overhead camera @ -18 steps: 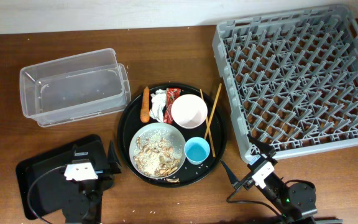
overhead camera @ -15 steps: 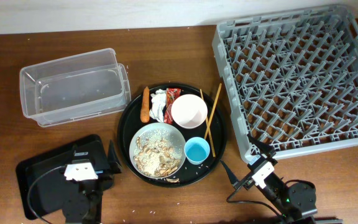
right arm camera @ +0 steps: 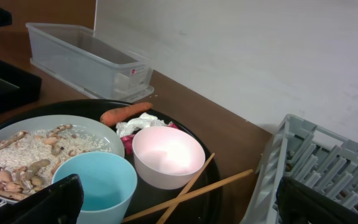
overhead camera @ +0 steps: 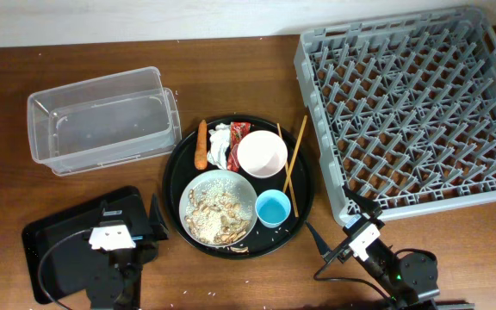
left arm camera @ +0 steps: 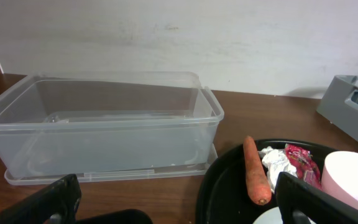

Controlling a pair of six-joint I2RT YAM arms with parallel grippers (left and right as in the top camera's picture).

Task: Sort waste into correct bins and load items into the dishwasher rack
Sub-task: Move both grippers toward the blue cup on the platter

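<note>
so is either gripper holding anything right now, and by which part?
Nothing held: left gripper and right gripper are both open, with nothing between the fingers.

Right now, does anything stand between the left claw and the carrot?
Nothing visible does. The carrot lies bare at the edge of the round tray, ahead of the open left claw; the napkin sits beyond it.
</note>
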